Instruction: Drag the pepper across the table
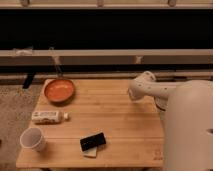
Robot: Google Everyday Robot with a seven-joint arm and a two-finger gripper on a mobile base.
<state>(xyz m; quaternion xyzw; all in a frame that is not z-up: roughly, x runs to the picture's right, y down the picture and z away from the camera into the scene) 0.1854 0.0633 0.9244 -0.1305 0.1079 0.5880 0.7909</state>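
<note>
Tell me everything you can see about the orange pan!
The pan is round and shallow, orange inside with a darker rim. A thin, dark handle sticks out from its far side, past the table's back edge. The pan sits flat on the wooden table, in the far left corner. Only the table touches it. The robot's hand is far off, over the table's right side.

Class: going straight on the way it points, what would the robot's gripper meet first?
Probably the table top. The gripper, over the table's right part as seen, points mostly down towards it; its height is unclear.
</note>
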